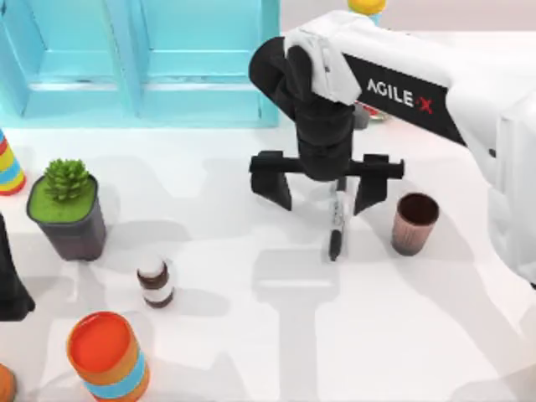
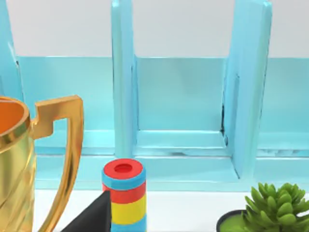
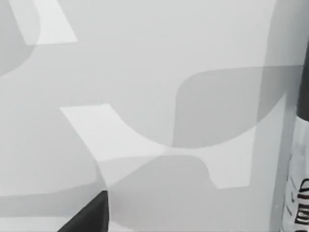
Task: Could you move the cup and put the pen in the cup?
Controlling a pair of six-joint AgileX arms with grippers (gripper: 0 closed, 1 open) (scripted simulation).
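The pen (image 1: pixel 337 224), slim and black with a pale label band at its middle, lies flat on the white surface (image 1: pixel 251 335), just below the right claw (image 1: pixel 327 194), between its spread fingers. The cup (image 1: pixel 414 222), a dark reddish-brown taper with a dark inside, stands upright just beside the claw's right finger, apart from the pen.

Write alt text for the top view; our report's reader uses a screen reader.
The right arm's open hand hangs over a black pen lying on the white table, beside an upright brown cup. A potted plant, small bottle and orange cylinder stand left; the left hand sits at the left edge.
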